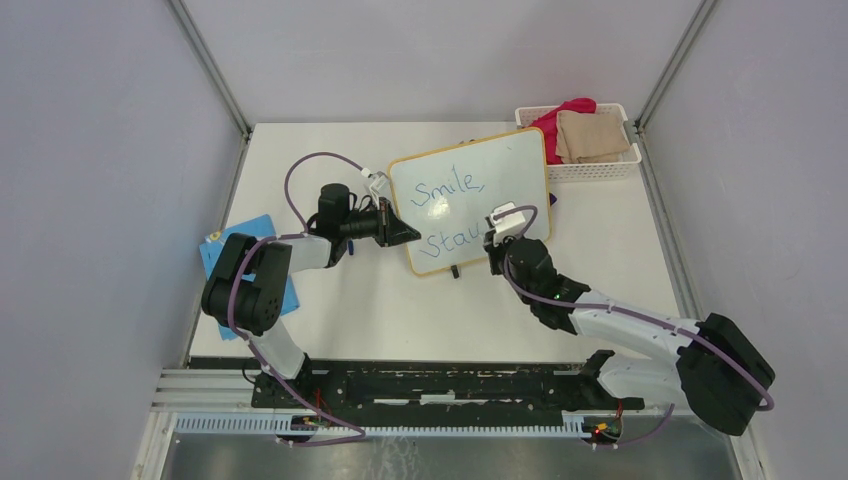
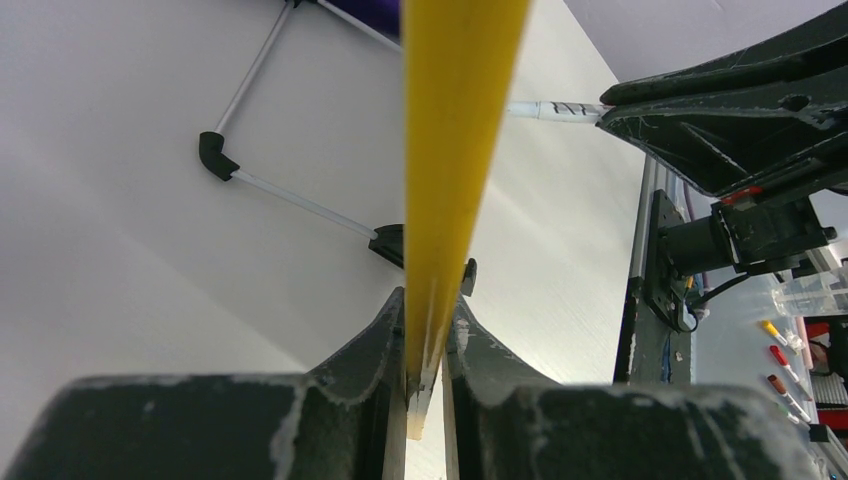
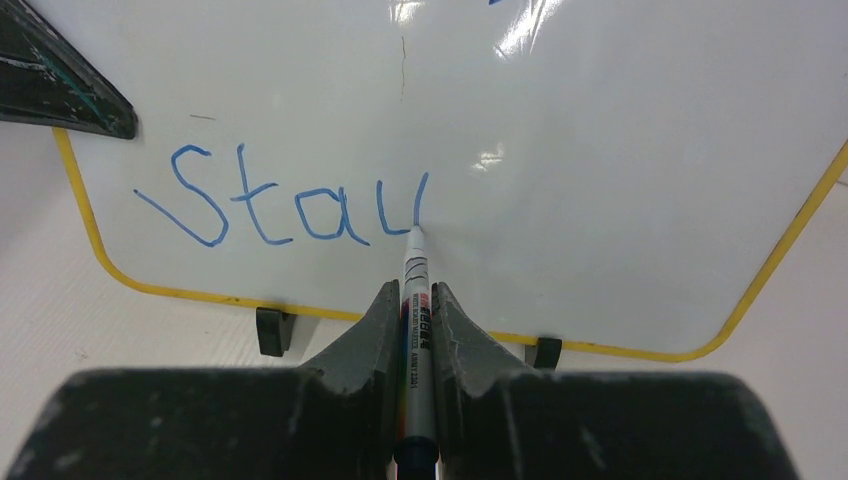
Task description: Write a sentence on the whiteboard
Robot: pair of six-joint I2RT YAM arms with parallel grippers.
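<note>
Clamped in my right gripper (image 3: 415, 292), the marker (image 3: 413, 255) touches its tip to the whiteboard (image 3: 600, 150), at the end of the unfinished sentence (image 3: 280, 205). My left gripper (image 2: 428, 305) pinches the yellow frame. The whiteboard stands near the far edge of the table (image 1: 380, 310).

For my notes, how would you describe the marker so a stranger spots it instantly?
Find the yellow-framed whiteboard mid-table. At its lower line of blue writing, the right gripper's fingers pinch a slim white marker with printed lettering. Its tip rests on the last stroke, unlike the left gripper clamping the frame's edge.
</note>
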